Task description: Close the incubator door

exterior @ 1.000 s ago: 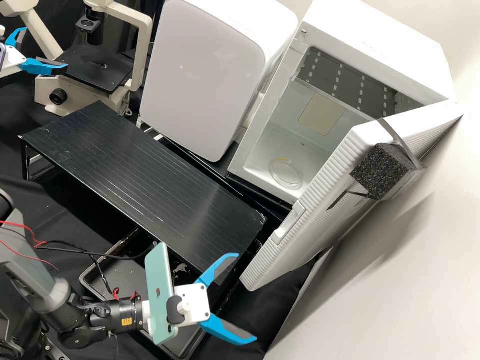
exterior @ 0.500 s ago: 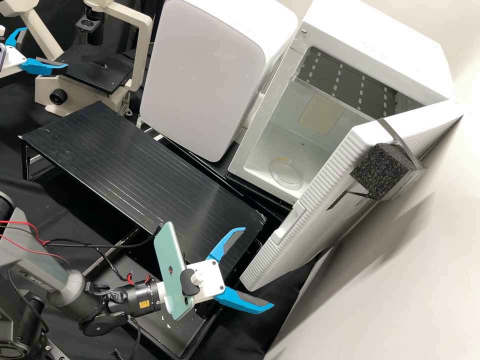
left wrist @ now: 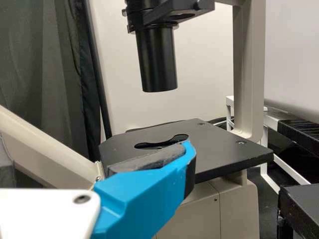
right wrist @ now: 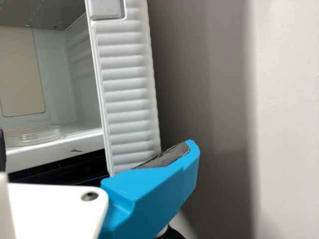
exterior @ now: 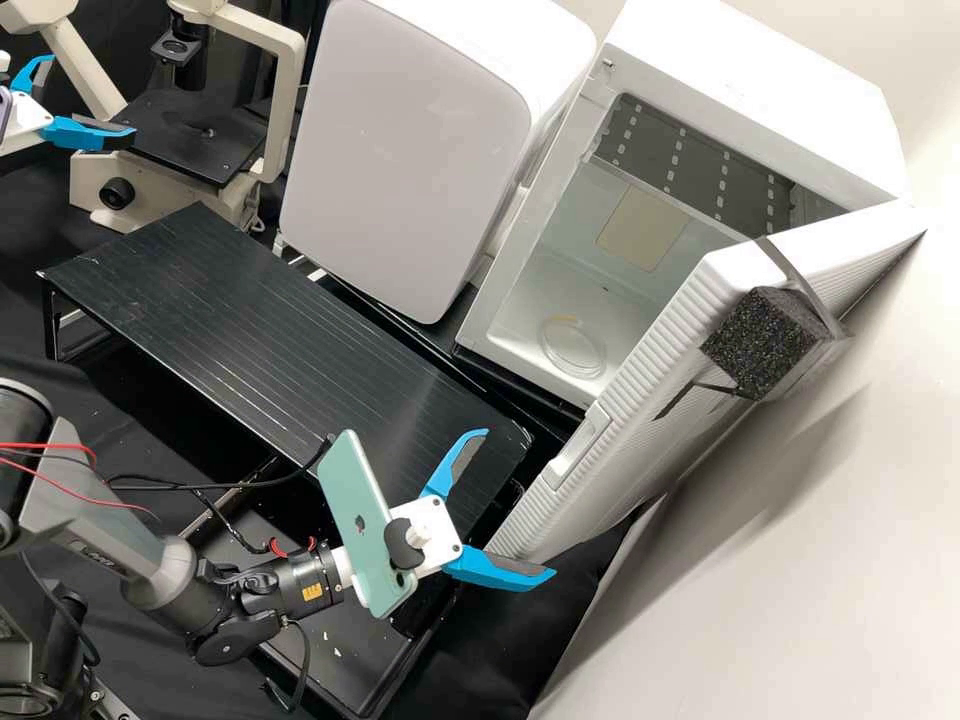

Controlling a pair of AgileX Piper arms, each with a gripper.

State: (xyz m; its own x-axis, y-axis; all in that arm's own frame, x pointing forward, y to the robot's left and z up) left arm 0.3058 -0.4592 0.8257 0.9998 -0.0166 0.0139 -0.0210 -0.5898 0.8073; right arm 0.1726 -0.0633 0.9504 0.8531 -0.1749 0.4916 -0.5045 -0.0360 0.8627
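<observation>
The incubator [exterior: 770,110] at the back right has its white ribbed door [exterior: 655,410] swung wide open, with a black foam block [exterior: 765,345] on its outer face. My right gripper [exterior: 521,503] is open just in front of the door's free lower corner, one finger overlapping it in the high view. In the right wrist view, one finger of the right gripper [right wrist: 94,149] overlaps the bottom of the door [right wrist: 127,94]; whether they touch, I cannot tell. The left gripper [exterior: 93,95], open and empty, stands beside the microscope; in the left wrist view the left gripper [left wrist: 94,149] fronts the microscope stage [left wrist: 219,149].
A black slatted platform [exterior: 270,330] lies in front of a second white box [exterior: 410,150], which is shut. The microscope [exterior: 190,140] stands at the back left. A pale wall [exterior: 800,580] runs close behind the door. A clear round dish [exterior: 572,345] lies inside the incubator.
The right gripper has moved up and rightward in the high view, nearer the door's lower corner, with its fingers still apart. The door and the left gripper have not moved.
</observation>
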